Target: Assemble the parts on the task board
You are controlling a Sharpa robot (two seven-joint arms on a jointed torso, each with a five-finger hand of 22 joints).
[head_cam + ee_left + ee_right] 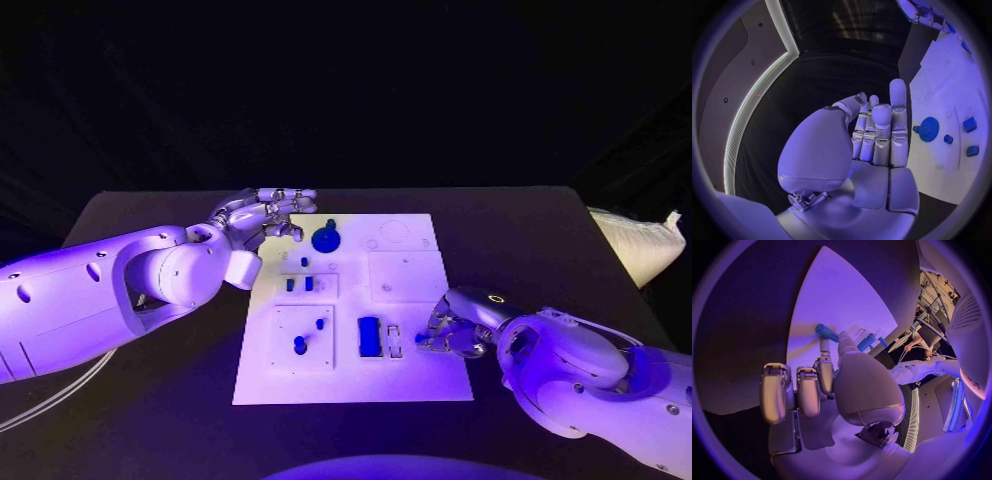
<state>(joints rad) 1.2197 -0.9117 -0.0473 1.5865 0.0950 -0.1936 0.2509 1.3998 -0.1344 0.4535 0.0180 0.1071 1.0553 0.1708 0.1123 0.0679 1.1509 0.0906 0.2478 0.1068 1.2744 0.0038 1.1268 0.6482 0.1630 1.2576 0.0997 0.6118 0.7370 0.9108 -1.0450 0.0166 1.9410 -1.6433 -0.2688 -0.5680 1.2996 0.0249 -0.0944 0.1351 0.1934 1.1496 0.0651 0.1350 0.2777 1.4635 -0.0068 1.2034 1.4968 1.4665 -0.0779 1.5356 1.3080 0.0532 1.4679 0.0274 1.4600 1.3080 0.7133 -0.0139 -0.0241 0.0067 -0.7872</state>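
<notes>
trouble could start on the left, where the left hand (264, 212) hovers at the far left corner of the task board (411, 385) with its fingers held straight and close together, holding nothing; the round blue gear (327, 240) sits just beside those fingertips, and a careless sweep could knock it off its seat. moving across, the small blue pieces (297, 284) stand mid-board, two more sit in the near left panel, and the long blue block (369, 336) lies in the near middle, all loose enough, i judge, to skid if bumped. at the right, the right hand (450, 335) hovers over the board's near right edge, fingers curled toward a pale bracket (394, 341) beside the block; whether it grips anything i cannot tell. pushing sideways there could shift the whole board or jam the part crooked.
</notes>
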